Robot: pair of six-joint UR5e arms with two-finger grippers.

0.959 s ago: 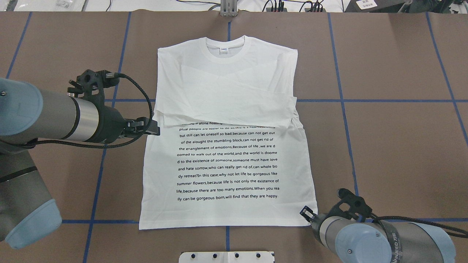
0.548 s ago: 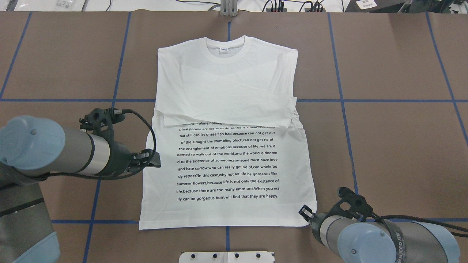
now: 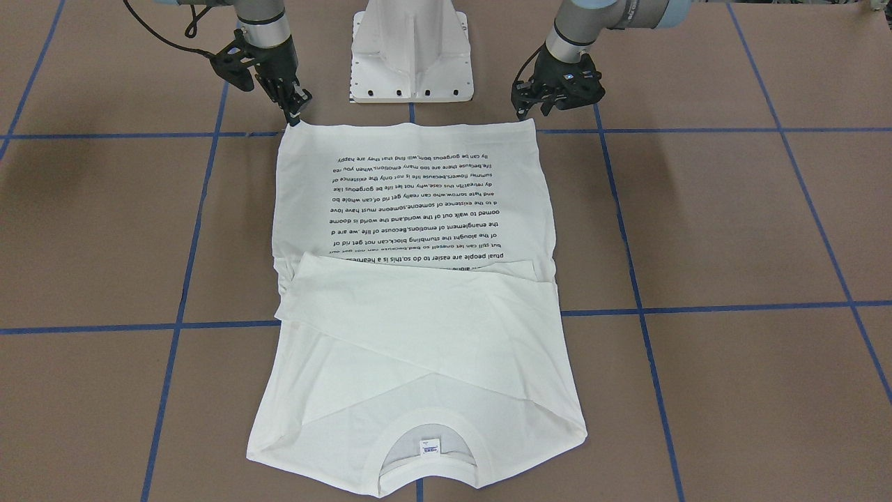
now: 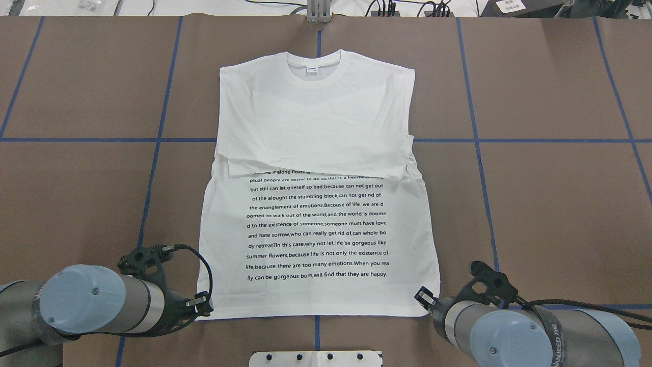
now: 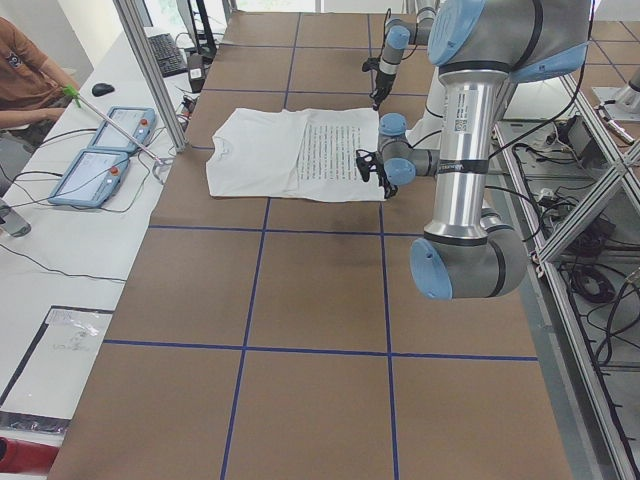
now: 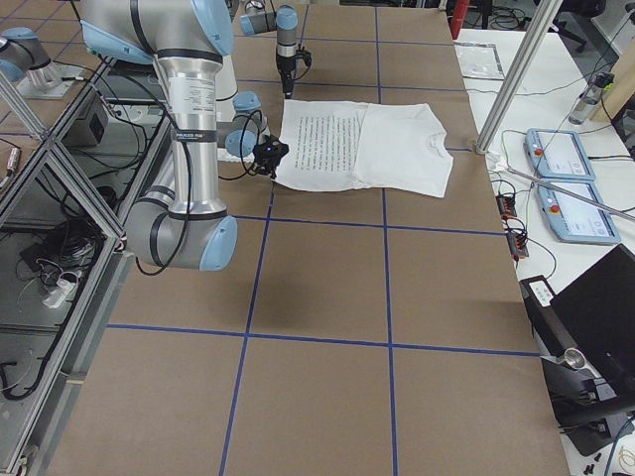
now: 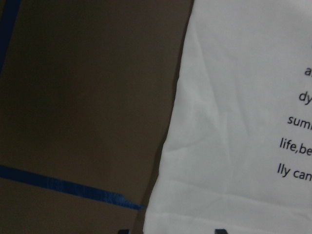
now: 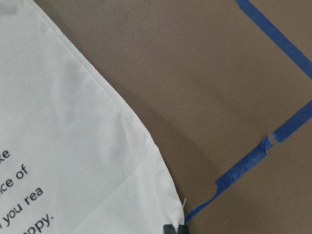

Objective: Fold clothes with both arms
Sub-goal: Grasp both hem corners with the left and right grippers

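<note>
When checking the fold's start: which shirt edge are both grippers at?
The bottom hem, below the printed text, farthest from the collar; the left gripper and right gripper sit at its corners.

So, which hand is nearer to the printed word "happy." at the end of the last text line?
The right hand: it is at the hem corner of the shirt, just beside "happy.". The left hand is at the opposite hem corner, across the text block.

Left arm [image 4: 86,300]: low over the near-left tabletop [image 4: 76,204], forearm level. Left end effector [image 4: 204,305]: points down, jaws spread apart.
Right arm [image 4: 509,331]: low, near right. Right end effector [image 4: 424,296]: points down, jaws drawn together.
</note>
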